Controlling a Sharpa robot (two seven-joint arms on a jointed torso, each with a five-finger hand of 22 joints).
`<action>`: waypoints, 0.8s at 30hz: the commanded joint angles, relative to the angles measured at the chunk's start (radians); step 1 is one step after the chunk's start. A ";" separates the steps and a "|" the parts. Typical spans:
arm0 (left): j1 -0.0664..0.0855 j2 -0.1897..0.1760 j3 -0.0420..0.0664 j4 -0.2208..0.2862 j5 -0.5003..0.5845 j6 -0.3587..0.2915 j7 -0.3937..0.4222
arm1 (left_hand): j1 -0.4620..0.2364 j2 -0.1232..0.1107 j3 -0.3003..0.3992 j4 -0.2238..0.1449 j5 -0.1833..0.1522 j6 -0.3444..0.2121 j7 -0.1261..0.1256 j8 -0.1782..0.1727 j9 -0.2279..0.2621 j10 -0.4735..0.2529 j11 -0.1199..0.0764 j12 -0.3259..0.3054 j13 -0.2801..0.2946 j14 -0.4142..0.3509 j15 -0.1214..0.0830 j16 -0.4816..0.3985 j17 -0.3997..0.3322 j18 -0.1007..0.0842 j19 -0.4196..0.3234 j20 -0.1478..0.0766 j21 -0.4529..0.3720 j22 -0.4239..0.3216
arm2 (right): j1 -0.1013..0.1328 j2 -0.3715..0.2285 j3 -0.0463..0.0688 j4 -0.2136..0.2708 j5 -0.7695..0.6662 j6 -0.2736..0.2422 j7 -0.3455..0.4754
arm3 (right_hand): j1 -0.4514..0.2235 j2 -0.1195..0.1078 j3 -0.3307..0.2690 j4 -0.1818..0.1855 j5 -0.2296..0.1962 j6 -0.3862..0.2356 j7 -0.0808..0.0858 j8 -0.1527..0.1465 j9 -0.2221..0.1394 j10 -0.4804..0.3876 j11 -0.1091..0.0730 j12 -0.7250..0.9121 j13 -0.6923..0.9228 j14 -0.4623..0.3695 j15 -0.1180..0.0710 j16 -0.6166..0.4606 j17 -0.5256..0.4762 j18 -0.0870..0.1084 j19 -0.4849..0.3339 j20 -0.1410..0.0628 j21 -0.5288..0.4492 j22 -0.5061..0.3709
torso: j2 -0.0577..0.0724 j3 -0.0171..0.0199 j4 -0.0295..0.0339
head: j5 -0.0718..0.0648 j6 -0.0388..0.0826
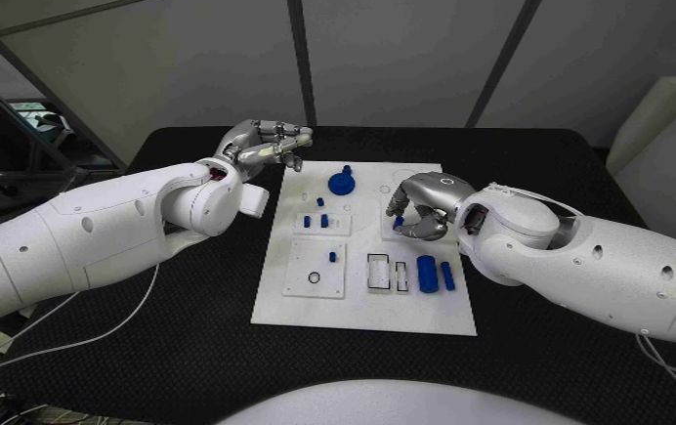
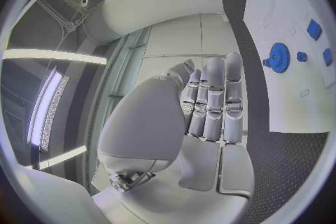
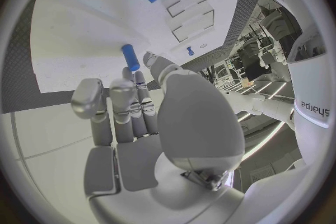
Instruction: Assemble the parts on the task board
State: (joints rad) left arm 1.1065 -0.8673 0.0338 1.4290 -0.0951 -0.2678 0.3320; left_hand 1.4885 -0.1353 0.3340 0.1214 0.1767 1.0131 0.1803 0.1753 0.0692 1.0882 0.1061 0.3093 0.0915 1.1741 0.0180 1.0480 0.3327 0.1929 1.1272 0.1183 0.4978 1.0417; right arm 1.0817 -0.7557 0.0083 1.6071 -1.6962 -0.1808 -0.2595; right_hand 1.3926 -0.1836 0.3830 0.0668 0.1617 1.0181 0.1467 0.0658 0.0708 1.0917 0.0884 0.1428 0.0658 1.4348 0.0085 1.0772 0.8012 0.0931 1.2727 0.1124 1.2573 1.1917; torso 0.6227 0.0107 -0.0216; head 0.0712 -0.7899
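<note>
While right hand [image 1: 423, 212] pinches a small blue peg [image 3: 130, 57] over the task board [image 1: 359, 313], left hand [image 1: 265, 144] fingers straight together, holding nothing

A black textured surface [image 1: 184, 347] fills the middle of the head view. Behind it, from ten to two o'clock, stand pale grey wall panels [image 1: 401, 39] split by dark metal struts [image 1: 299, 39]. At nine o'clock, dim equipment [image 1: 35, 127] sits past the panels. Long ceiling light strips [image 2: 49, 106] glow overhead.
</note>
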 commanded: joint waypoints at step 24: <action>0.001 0.000 0.001 0.001 0.003 0.015 0.000 | -0.008 0.000 0.007 -0.003 0.000 -0.009 0.001 0.001 0.000 -0.009 0.000 0.009 -0.001 -0.004 0.006 -0.005 -0.001 -0.013 -0.004 0.003 -0.005 0.002 | 0.001 0.014 0.001 -0.019 -0.021 -0.015 -0.019 | 0.070 0.060 0.093 -0.022 -0.008 0.098 -0.006 0.029 0.014 0.114 -0.021 0.053 0.011 0.034 -0.022 0.063 0.068 -0.013 0.072 -0.014 0.075 0.084 | 0.000 -0.0001 -0.0005 | -0.002 -0.003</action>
State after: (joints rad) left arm 1.1064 -0.8675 0.0338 1.4286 -0.0950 -0.2643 0.3296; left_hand 1.4885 -0.1353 0.3369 0.1185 0.1767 1.0131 0.1803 0.1753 0.0692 1.0882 0.1061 0.3156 0.0915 1.1707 0.0213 1.0480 0.3327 0.1929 1.1272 0.1183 0.4978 1.0426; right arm 1.0818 -0.7419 0.0084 1.5875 -1.7049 -0.1611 -0.2742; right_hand 1.4455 -0.1307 0.4704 0.0454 0.1561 1.1119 0.1403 0.0925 0.0840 1.1853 0.0855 0.1900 0.0712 1.4616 -0.0108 1.1354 0.8673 0.0932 1.3388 0.0998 1.3277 1.2737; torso 0.6225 0.0111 -0.0221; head 0.0692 -0.7930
